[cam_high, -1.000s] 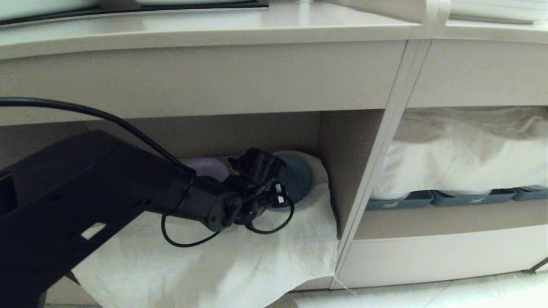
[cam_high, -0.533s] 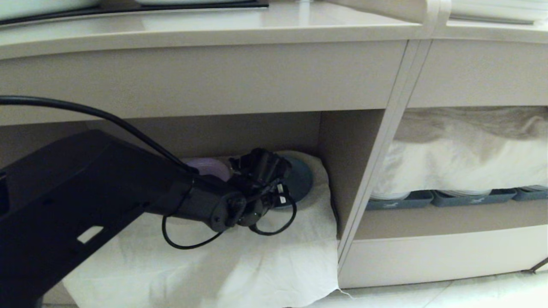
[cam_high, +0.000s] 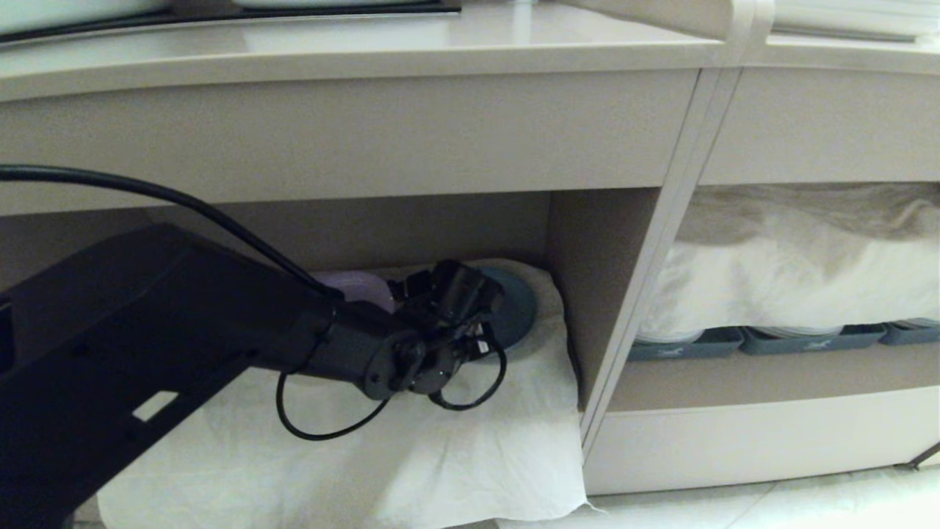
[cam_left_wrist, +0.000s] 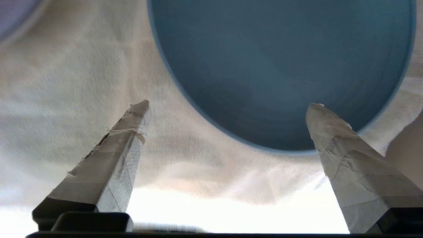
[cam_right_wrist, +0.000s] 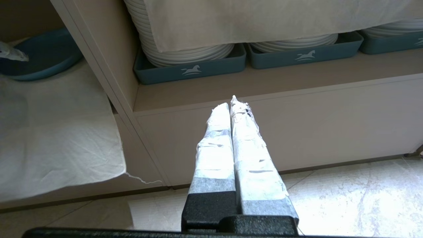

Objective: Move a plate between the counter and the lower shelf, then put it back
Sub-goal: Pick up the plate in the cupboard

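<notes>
The light-blue plate (cam_high: 518, 308) (cam_left_wrist: 281, 66) lies flat on the white cloth at the back right of the lower shelf (cam_high: 477, 441). My left arm (cam_high: 345, 345) reaches into that shelf. In the left wrist view my left gripper (cam_left_wrist: 228, 109) is open just short of the plate's near rim. One taped fingertip (cam_left_wrist: 319, 114) overlaps the rim and the other is over bare cloth. Nothing is held. The right wrist view shows the plate (cam_right_wrist: 43, 59) too. My right gripper (cam_right_wrist: 231, 102) is shut and hangs low before the cabinet base. The counter (cam_high: 367, 51) runs above.
A purple plate (cam_high: 356, 286) sits left of the blue one on the same cloth. A beige partition (cam_high: 631, 294) divides off the right compartment. That compartment holds grey-blue trays (cam_right_wrist: 191, 69) of stacked white plates (cam_right_wrist: 185, 53) under a draped cloth (cam_high: 793, 279). Tiled floor (cam_right_wrist: 347, 198) lies below.
My left wrist has shifted a little to the right toward the blue plate and has turned. The cloth's front edge now hangs lower over the shelf front.
</notes>
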### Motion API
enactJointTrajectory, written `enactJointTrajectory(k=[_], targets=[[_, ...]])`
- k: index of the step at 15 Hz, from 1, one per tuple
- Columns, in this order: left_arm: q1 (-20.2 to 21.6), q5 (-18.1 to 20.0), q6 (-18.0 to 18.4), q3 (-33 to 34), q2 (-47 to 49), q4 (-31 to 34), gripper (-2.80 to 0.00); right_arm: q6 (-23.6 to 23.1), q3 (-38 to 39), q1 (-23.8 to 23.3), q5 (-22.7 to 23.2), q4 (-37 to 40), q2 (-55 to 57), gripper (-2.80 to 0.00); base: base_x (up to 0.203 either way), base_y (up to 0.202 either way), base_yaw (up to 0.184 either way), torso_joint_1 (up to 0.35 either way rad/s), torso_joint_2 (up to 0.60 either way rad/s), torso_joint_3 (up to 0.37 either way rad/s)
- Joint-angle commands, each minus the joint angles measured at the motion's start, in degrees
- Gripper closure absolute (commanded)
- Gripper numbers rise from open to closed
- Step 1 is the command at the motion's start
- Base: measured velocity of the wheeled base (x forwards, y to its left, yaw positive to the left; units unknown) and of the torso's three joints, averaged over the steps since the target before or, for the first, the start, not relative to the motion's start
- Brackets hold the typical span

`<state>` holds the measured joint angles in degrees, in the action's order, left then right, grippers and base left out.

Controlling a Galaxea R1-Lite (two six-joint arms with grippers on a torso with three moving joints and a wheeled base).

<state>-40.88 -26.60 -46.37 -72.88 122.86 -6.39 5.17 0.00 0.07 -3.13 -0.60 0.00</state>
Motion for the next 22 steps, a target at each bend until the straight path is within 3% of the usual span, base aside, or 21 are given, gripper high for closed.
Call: enactJointTrajectory(k=[1, 22], targets=[[0.0, -0.2, -1.9, 0.0, 0.2, 0.5, -2.80, 0.0, 0.0, 0.0, 0.0, 0.0, 0.1, 0.00, 0.000, 0.000, 0.000, 0.000, 0.00, 0.000], [2.2, -1.1, -3.6, -3.8, 3.5, 1.8, -2.80, 0.0, 0.0, 0.0, 0.0, 0.0, 0.0, 0.00, 0.000, 0.000, 0.000, 0.000, 0.00, 0.000]])
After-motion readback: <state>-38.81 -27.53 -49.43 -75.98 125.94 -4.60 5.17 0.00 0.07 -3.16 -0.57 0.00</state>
